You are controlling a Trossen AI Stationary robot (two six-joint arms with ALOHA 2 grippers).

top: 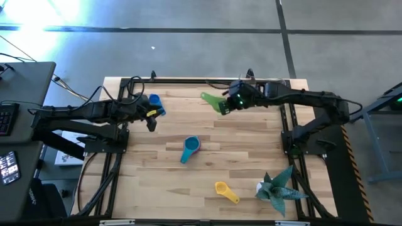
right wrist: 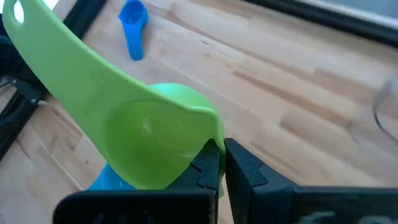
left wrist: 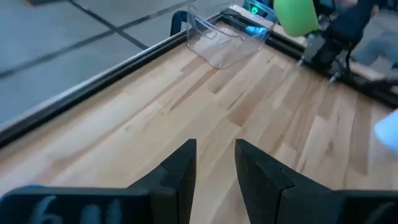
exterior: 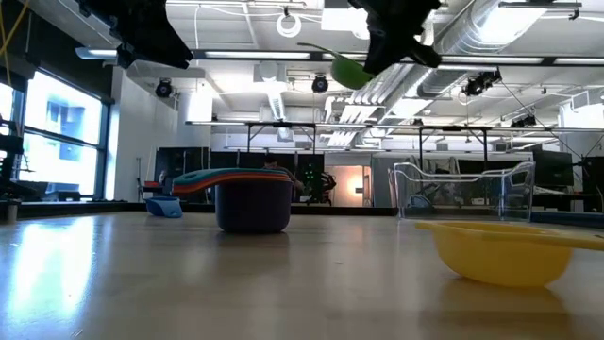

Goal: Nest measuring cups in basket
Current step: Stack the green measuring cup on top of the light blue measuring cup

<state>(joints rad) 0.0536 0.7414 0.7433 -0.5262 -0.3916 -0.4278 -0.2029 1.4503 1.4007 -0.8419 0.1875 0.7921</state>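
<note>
My right gripper (right wrist: pixel 221 163) is high above the table's far side, shut on a green measuring cup (top: pixel 213 102), also seen in the low view (exterior: pixel 351 68). The clear basket (left wrist: pixel 224 38) stands on its base near the far edge (exterior: pixel 462 194), close under that arm. My left gripper (left wrist: pixel 214 167) waits open and holds nothing at the far left (top: pixel 154 116), next to a blue cup (top: pixel 155 101) lying on the table. A nested stack of cups, purple at the bottom (exterior: pixel 253 206), stands mid-table (top: pixel 190 149). A yellow cup (top: pixel 226 191) lies toward the near edge. My right gripper pinches the green cup's wall at the rim (right wrist: pixel 211 140), on the side opposite the handle, between its two fingers. The fingers slant down from the table's right. The cup is lifted clear and tilted, its flat handle (right wrist: pixel 68 53) sticking out away from the fingers.
A teal spiky plant (top: pixel 279 188) stands at the near right corner. A black metal frame (top: pixel 188 80) runs along the table's edges. Bare wood lies between the stack and the basket.
</note>
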